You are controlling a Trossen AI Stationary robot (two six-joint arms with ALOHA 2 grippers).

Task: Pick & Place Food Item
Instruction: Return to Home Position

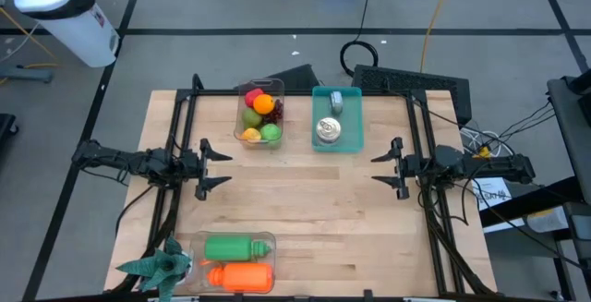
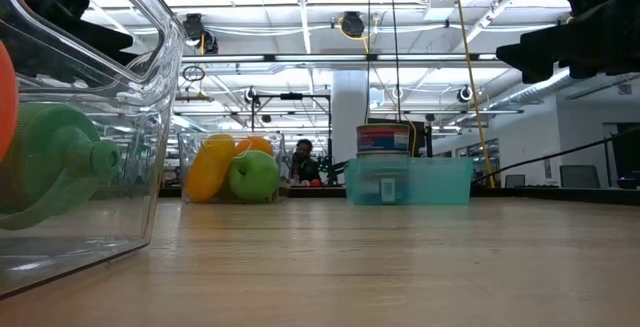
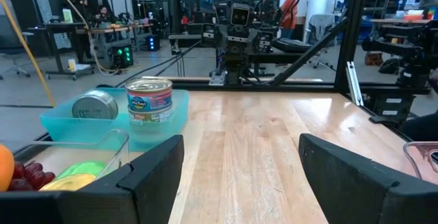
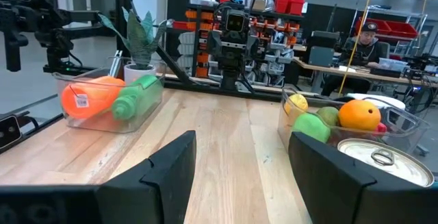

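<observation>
A clear bin [image 1: 259, 114] at the table's far middle holds fruit: an orange [image 1: 264, 104], a green apple [image 1: 270, 133] and yellow and red pieces. Beside it a teal bin [image 1: 337, 119] holds two tins [image 1: 328, 131], one upright [image 3: 150, 99]. Near the front edge a clear bin [image 1: 237, 262] holds a green bottle [image 1: 231, 247] and an orange bottle [image 1: 242, 277]. My left gripper [image 1: 214, 168] hovers open at the table's left, my right gripper [image 1: 388, 168] open at the right. Both point level at each other and hold nothing.
A small green plant [image 1: 159, 267] stands at the front left corner. Dark frame rails [image 1: 175, 136] run along both table sides. A white bin [image 1: 66, 11] and cables lie on the floor beyond. Bare wood [image 1: 305, 200] spans the table's middle.
</observation>
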